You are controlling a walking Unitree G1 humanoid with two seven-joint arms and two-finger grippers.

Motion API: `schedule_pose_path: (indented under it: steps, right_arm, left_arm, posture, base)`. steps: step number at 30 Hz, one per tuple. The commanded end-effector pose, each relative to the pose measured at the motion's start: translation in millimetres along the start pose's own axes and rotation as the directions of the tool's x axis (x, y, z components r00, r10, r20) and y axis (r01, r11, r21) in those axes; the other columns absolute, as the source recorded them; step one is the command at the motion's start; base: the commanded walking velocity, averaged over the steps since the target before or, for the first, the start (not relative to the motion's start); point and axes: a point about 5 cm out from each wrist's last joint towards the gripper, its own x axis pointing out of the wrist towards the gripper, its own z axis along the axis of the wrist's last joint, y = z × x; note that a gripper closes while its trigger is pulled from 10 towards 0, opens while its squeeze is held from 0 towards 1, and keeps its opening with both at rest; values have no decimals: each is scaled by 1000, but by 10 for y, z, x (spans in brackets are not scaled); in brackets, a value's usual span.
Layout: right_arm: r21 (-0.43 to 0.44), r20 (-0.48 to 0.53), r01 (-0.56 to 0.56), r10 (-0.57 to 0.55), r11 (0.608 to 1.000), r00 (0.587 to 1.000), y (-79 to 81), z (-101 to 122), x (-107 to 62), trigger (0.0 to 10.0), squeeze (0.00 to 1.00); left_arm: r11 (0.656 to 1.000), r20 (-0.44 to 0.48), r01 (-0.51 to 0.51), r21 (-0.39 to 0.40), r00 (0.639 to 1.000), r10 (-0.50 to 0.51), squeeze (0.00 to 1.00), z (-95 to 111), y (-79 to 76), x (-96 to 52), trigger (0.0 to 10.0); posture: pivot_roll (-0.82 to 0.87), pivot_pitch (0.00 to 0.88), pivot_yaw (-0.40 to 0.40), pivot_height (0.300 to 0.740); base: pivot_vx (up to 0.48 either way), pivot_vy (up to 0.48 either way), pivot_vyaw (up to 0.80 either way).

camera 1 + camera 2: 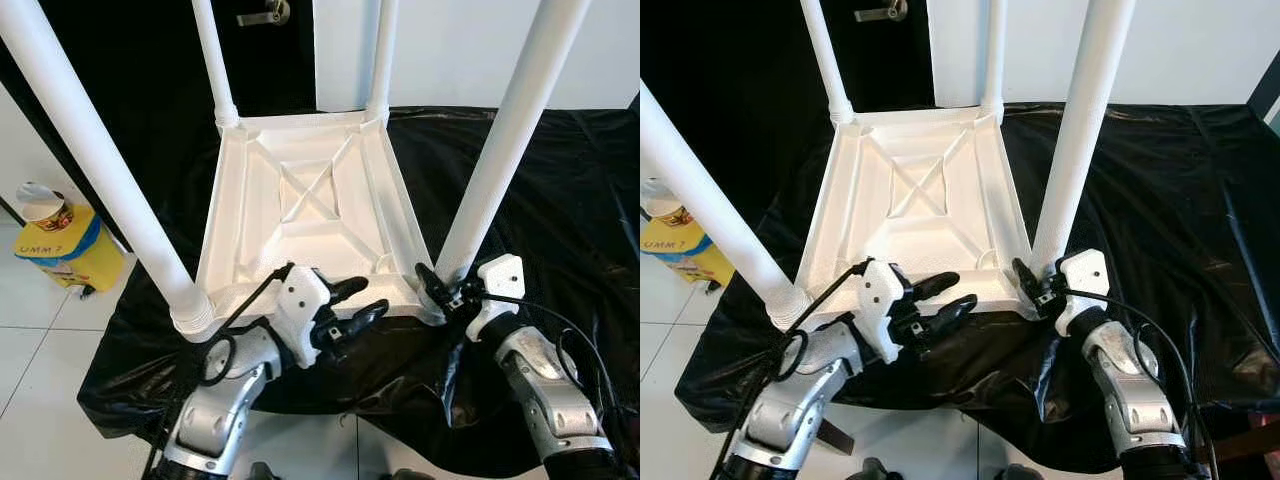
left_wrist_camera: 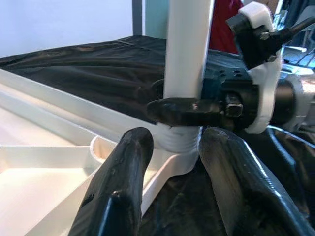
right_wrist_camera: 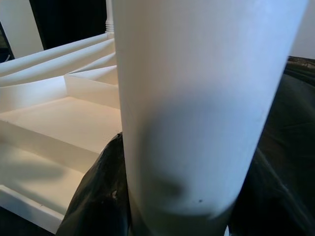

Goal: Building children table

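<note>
table point(image 1: 310, 215): white plastic, upside down on a black sheet point(image 1: 560, 200), ribbed underside facing up with a cross brace in the middle, all four legs standing up from the corners
near right leg point(image 1: 505, 140): upright in the corner socket nearest the right arm, leaning a little outward toward the top
right gripper point(image 1: 436, 285): at the base of the near right leg, black fingers closed around it just above the socket; in the right wrist view the leg point(image 3: 206, 98) sits close between the fingers
left gripper point(image 1: 352, 305): at the table's near edge, between the two near legs, fingers spread apart and holding nothing, one finger point(image 2: 118, 191) above the rim and the other below it over the sheet
near left leg point(image 1: 95, 165): upright in its ribbed socket, just left of the left arm
far legs point(image 1: 215, 60): both upright at the far corners
box point(image 1: 62, 245): yellow, on the tiled floor to the left, a cup on top
door point(image 1: 180, 40): dark, behind the table, metal handle
</note>
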Motion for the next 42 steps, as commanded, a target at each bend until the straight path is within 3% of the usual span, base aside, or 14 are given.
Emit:
schedule_pose_path:
  steps: [1, 4, 5, 12, 18, 19, 20, 22, 26, 32, 33, 34, 35, 42]
  right_arm:
    - [4, -38, 18, -18, 1000, 999, 19, -69, 20, 0, 0]
    - [8, -79, 101, -100, 995, 992, -24, -116, 22, 0, 0]
    - [35, -90, 147, -144, 988, 986, -12, -128, 14, 9647, 0]
    - [63, -109, 262, -254, 963, 961, 76, -168, 4, 10000, 0]
    - [53, -142, 410, -400, 911, 906, 195, -236, -10, 10000, 0]
    - [53, -151, 451, -439, 891, 886, 228, -249, -17, 10000, 0]
    - [45, -154, 486, -475, 873, 866, 252, -247, -26, 10000, 0]
    - [48, -167, 519, -505, 853, 847, 298, -248, -30, 10000, 0]
    - [43, -165, 517, -504, 855, 847, 320, -241, -27, 10000, 0]
    - [35, -156, 512, -501, 858, 851, 293, -236, -55, 10000, 0]
    - [35, -138, 497, -488, 867, 862, 294, -214, -53, 10000, 176]
    - [35, -138, 497, -488, 867, 862, 294, -214, -53, 10000, 176]
    - [41, -125, 482, -474, 875, 872, 298, -195, -49, 10000, 1000]
    - [50, -76, 437, -432, 898, 898, 253, -123, -51, 10000, 1000]
  left_arm:
    - [995, -23, -103, -5, 994, 103, 0, -22, 37, 22, 10000]
    - [992, -50, -127, -11, 991, 126, 0, -51, 58, 75, 10000]
    - [988, -58, -156, -19, 986, 154, 0, -68, 82, 97, 10000]
    - [979, -35, -202, -9, 979, 202, 0, -64, 93, 143, 10000]
    - [987, -52, -153, -54, 987, 151, 0, -103, 44, 188, 10000]
    - [989, -65, -133, -68, 990, 129, 835, -129, 29, 198, 10000]
    - [990, -73, -114, -89, 992, 107, 1000, -158, 15, 198, 10000]
    - [992, -75, -94, -81, 993, 88, 1000, -170, -15, 203, 10000]
    - [993, -73, -93, -77, 993, 88, 1000, -170, -25, 209, 10000]
    - [989, -71, -141, 40, 987, 144, 1000, -158, -4, 237, 10000]
    - [985, -60, -164, 60, 984, 167, 0, -142, 6, 239, 10000]
    - [985, -60, -164, 60, 984, 167, 0, -142, 6, 239, 10000]
    - [980, -46, -178, 83, 982, 183, 0, -124, 10, 241, 10000]
    - [976, -32, -184, 120, 981, 189, 0, -104, 9, 253, 10000]
  posture:
    - [-43, 38, -9, 740]
    - [-34, 31, -16, 740]
    - [-31, 26, -15, 740]
    - [-31, 15, -18, 740]
    - [-31, 5, -16, 740]
    - [-33, 5, -14, 740]
    - [-35, 3, -12, 740]
    - [-39, 6, -10, 740]
    - [-40, 7, -9, 740]
    - [-45, 6, -11, 740]
    - [-48, 6, -10, 740]
    - [-48, 6, -10, 740]
    - [-50, 4, -10, 740]
    - [-55, 1, -9, 740]
  base:
    - [0, 0, 0]
    - [0, 0, 0]
    - [0, 0, 0]
    - [0, 0, 0]
    - [0, 0, 0]
    - [0, 0, 0]
    - [0, 0, 0]
    - [0, 0, 0]
    - [0, 0, 0]
    - [0, 0, 0]
    - [0, 0, 0]
    - [0, 0, 0]
    - [0, 0, 0]
    - [0, 0, 0]
